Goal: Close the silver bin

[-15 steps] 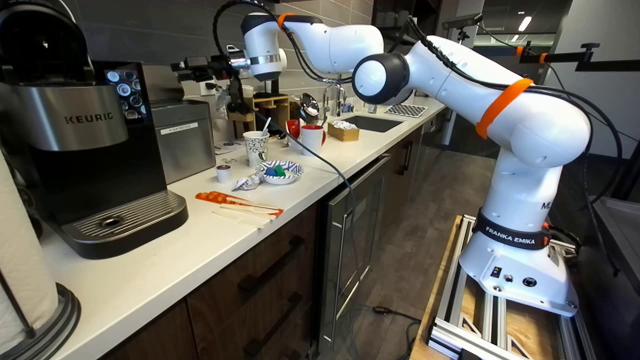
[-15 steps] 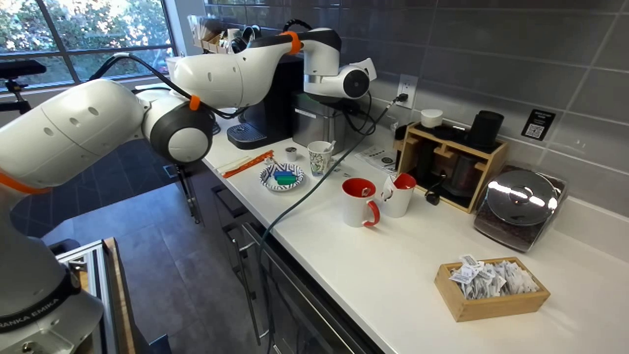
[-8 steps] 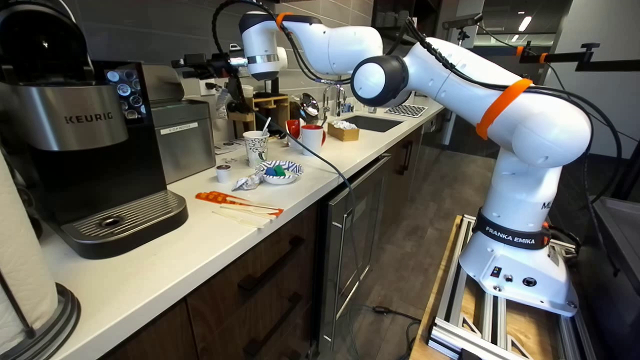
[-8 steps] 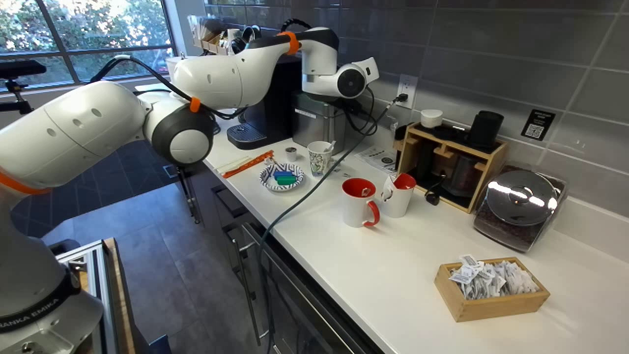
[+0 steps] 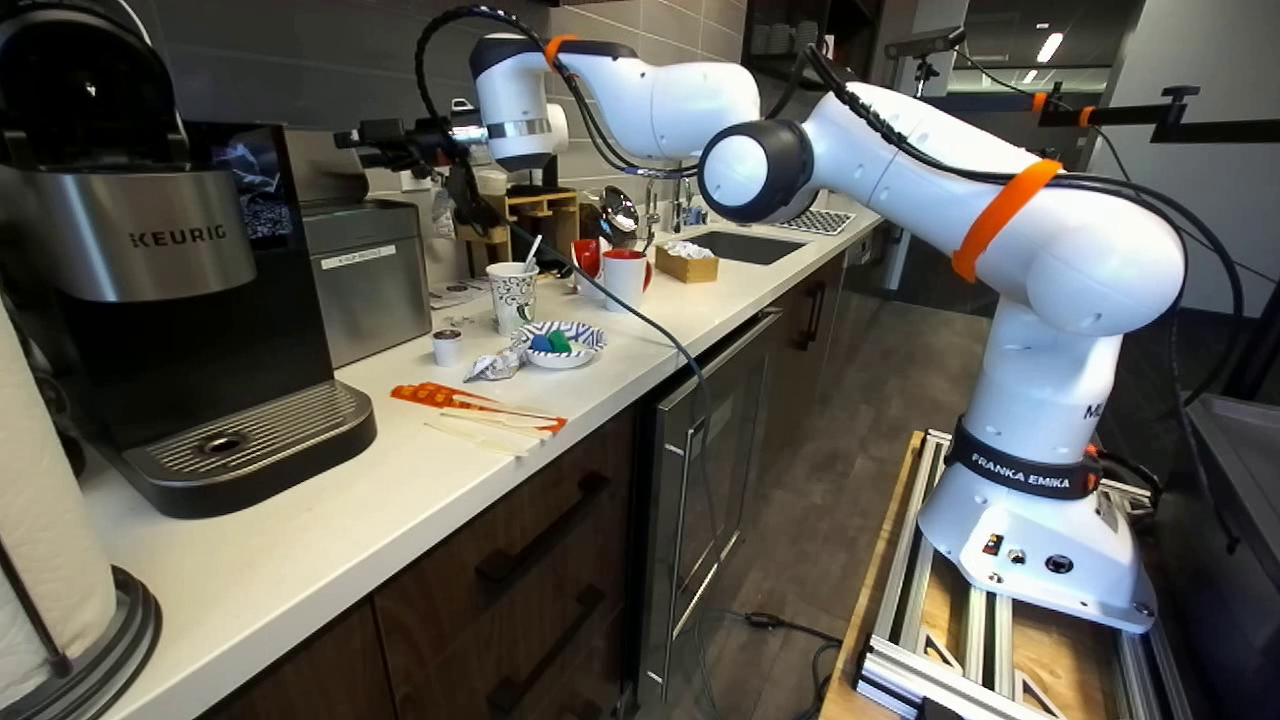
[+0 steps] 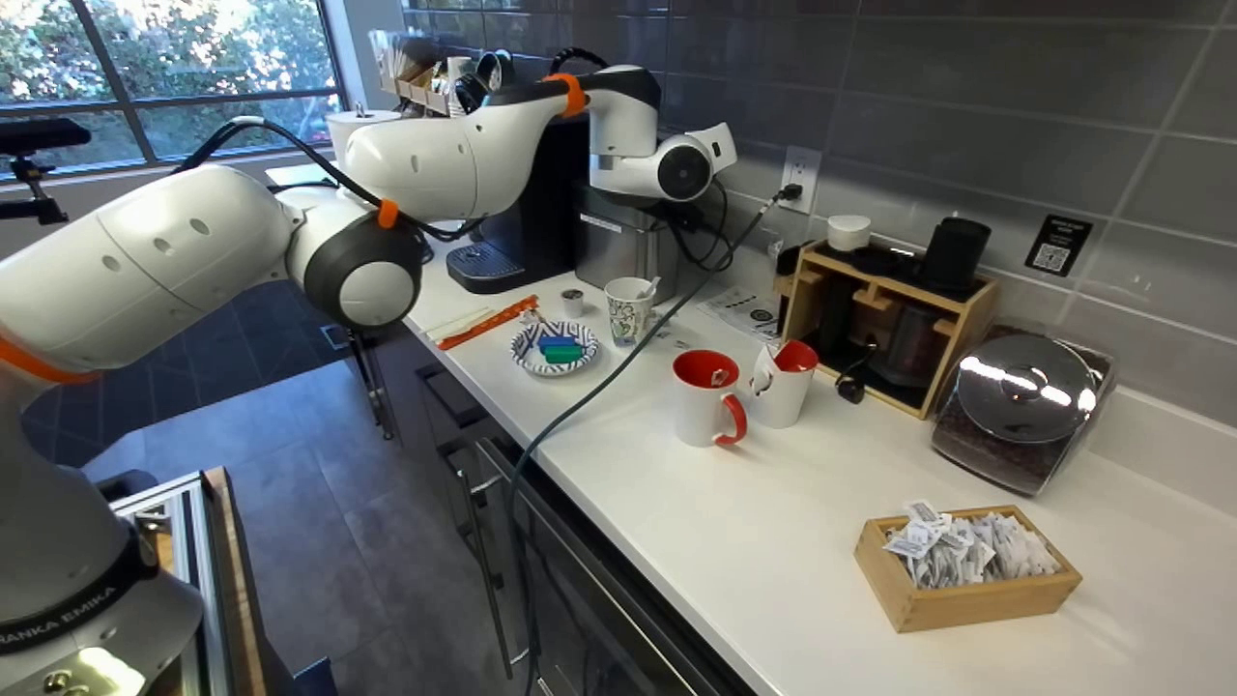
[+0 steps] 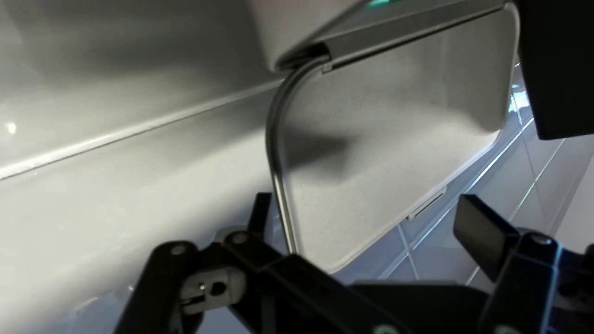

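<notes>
The silver bin (image 5: 370, 285) stands against the wall beside the black coffee machine, and also shows in an exterior view (image 6: 618, 237). Its lid (image 5: 325, 165) is tilted up, open. In the wrist view the lid's pale inner face (image 7: 380, 139) fills the middle, with its metal rim at the side. My gripper (image 5: 358, 142) is open and empty, level with the raised lid and near its side. In the wrist view the gripper (image 7: 369, 222) has its fingers wide apart, the lid's corner showing between them. Whether they touch the lid I cannot tell. An arm link hides the fingertips in an exterior view.
The Keurig coffee machine (image 5: 200, 330) stands right beside the bin. A patterned cup (image 5: 513, 298), a paper plate (image 5: 575, 355), a small pod (image 5: 447, 347) and red-and-white mugs (image 6: 704, 411) stand on the counter. A cable (image 6: 599, 387) hangs from the wall outlet across the counter.
The arm has dipped slightly and my gripper has shifted a little towards the bin's lid. The lid and bin have not visibly moved. The coffee machine's screen picture has changed.
</notes>
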Tool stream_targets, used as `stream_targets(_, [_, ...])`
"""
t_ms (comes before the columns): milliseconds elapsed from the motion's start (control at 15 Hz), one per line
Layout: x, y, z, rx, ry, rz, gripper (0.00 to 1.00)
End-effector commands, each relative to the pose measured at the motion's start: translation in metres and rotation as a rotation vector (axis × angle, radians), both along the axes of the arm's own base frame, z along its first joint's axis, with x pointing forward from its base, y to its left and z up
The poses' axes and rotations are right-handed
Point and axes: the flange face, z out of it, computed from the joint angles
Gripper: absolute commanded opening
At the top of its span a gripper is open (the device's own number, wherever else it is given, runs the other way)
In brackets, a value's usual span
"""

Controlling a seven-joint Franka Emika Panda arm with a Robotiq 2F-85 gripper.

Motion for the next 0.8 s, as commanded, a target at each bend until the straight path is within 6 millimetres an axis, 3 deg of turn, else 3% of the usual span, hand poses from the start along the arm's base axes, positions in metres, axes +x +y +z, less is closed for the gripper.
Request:
stream_targets(0, [0.002,0.015,-0.01,0.023,-0.03,-0.011,1.0])
stream_targets(267, [0.001,0.015,-0.005,0.037,-0.002,0.009,1.0])
stream_targets(733, [-0.002,-0.038,0.019,0.073,0.099,-0.016,1.0])
